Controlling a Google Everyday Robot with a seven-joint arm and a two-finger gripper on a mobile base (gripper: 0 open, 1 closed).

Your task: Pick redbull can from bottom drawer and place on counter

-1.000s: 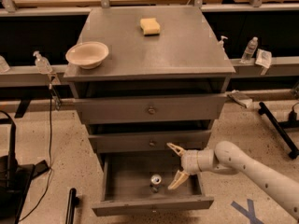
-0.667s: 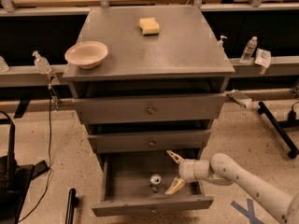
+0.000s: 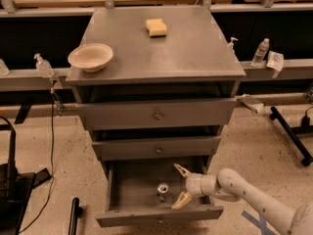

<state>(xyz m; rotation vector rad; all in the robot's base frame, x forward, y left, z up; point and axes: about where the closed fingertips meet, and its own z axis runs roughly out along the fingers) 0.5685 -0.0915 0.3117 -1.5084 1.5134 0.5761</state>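
Observation:
The bottom drawer (image 3: 132, 182) of the grey cabinet is pulled out. The redbull can (image 3: 162, 190) stands upright on its floor, right of the middle, with its shiny round lid showing. My gripper (image 3: 180, 185) reaches in from the right at the end of a white arm. Its two pale fingers are spread open, one above and one below, just to the right of the can and not touching it. The counter (image 3: 186, 58) is the flat grey cabinet top above.
A tan bowl (image 3: 90, 57) sits at the counter's left front edge and a yellow sponge (image 3: 156, 27) near its back. Two closed drawer fronts (image 3: 156, 114) overhang the open drawer. Pump bottles (image 3: 43, 65) stand on side ledges. A black stand (image 3: 12, 180) is left.
My gripper has moved lower inside the drawer, closer to the can. The can has not moved.

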